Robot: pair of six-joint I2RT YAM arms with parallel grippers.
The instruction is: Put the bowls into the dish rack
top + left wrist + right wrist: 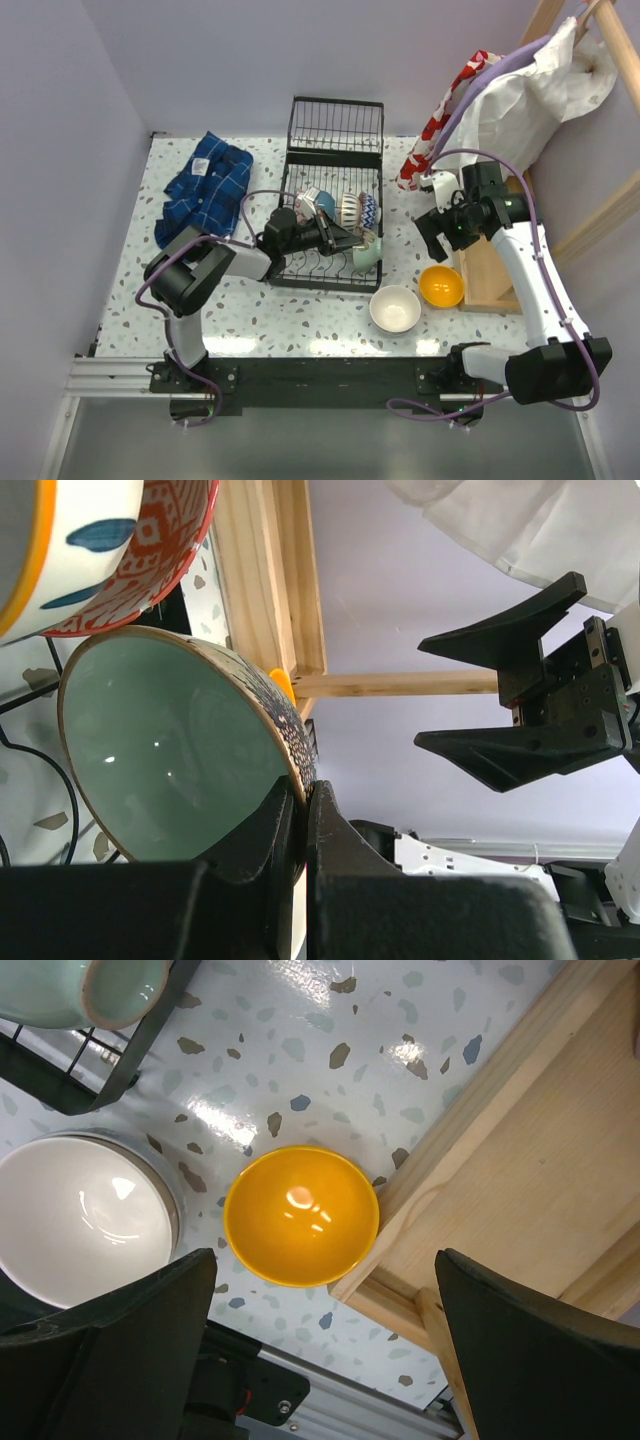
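Note:
The black wire dish rack (335, 135) stands at the table's middle back, with a blue-and-white bowl (318, 205) and a patterned bowl (358, 208) in it. My left gripper (350, 243) is shut on the rim of a green bowl (366, 252) at the rack's near right corner. In the left wrist view the fingers (325, 825) pinch the green bowl's (170, 750) rim, below a red-patterned bowl (150, 550). An orange bowl (441, 286) and a white bowl (395, 308) sit on the table. My right gripper (445, 225) is open and empty, hovering (325, 1345) above the orange bowl (300, 1215) and white bowl (85, 1220).
A wooden stand (490, 270) rises at the right, touching the orange bowl, hung with a white cloth (530, 100) and a red-and-white cloth (440, 120). A blue plaid cloth (205, 190) lies left of the rack. The rack's corner (130, 1060) shows in the right wrist view.

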